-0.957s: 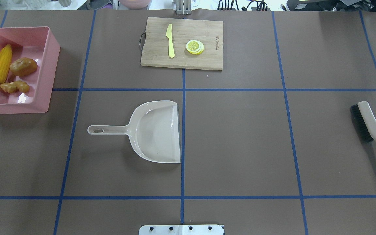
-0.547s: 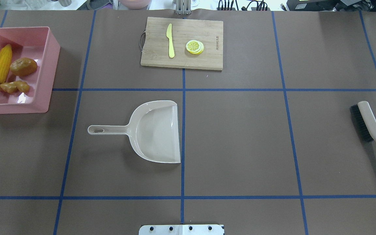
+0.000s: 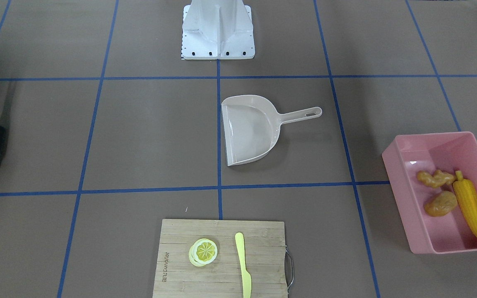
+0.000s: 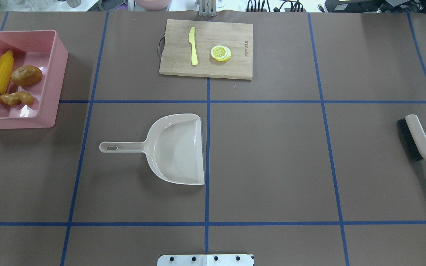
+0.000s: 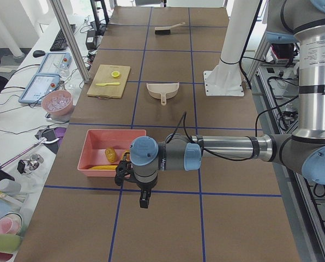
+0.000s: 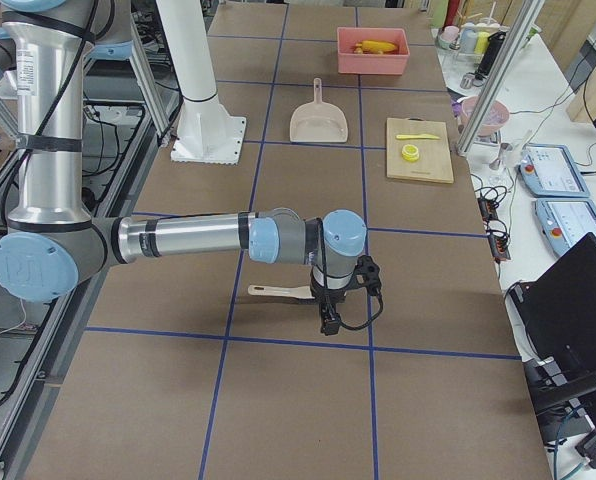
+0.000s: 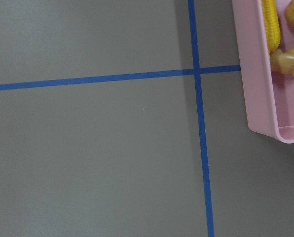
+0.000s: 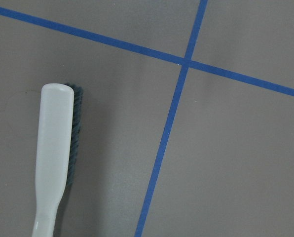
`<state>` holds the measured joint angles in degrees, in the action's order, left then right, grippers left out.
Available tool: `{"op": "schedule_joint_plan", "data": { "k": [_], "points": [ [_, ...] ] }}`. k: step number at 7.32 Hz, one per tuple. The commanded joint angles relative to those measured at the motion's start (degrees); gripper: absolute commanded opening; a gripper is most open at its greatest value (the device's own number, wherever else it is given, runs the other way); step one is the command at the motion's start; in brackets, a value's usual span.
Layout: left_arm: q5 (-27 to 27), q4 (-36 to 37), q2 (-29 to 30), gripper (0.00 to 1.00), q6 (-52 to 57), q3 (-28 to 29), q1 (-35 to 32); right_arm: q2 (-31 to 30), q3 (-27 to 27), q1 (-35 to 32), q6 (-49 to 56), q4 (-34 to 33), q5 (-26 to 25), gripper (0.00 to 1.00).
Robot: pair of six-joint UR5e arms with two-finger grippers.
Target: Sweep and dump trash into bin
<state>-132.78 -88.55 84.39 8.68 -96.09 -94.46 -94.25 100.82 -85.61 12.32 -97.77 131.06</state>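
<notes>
The trash lies inside the pink bin (image 4: 58, 70) at the table's far left: a yellow corn cob (image 4: 1, 74), a brown potato (image 4: 27, 75) and a tan ginger root (image 4: 15, 98). In the front-facing view the bin (image 3: 400, 186) holds the same three pieces. Only the exterior left view shows my left gripper (image 5: 144, 201); it hangs over bare table just outside the bin (image 5: 94, 147), and I cannot tell if it is open or shut. My right gripper (image 6: 328, 322) shows only in the exterior right view, above the brush handle (image 6: 278, 291); its state I cannot tell.
A beige dustpan (image 4: 178, 147) lies empty at the table's middle, handle pointing left. The beige brush (image 4: 416, 138) with black bristles lies flat at the far right. A wooden cutting board (image 4: 235, 33) at the back carries a yellow knife (image 4: 193, 46) and lemon slices (image 4: 220, 53).
</notes>
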Motion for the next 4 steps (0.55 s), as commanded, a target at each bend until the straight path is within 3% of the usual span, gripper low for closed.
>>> {"op": "schedule_joint_plan", "data": {
  "k": [1,4],
  "points": [
    [-0.3,0.0,-0.1,0.98,-0.1,-0.1,0.1,0.8,0.0,0.4,0.0,0.4,-0.4,1.0],
    [-0.6,0.0,-0.3,0.98,-0.1,-0.1,0.1,0.8,-0.2,0.5,0.1,0.4,-0.7,1.0]
  ]
}}
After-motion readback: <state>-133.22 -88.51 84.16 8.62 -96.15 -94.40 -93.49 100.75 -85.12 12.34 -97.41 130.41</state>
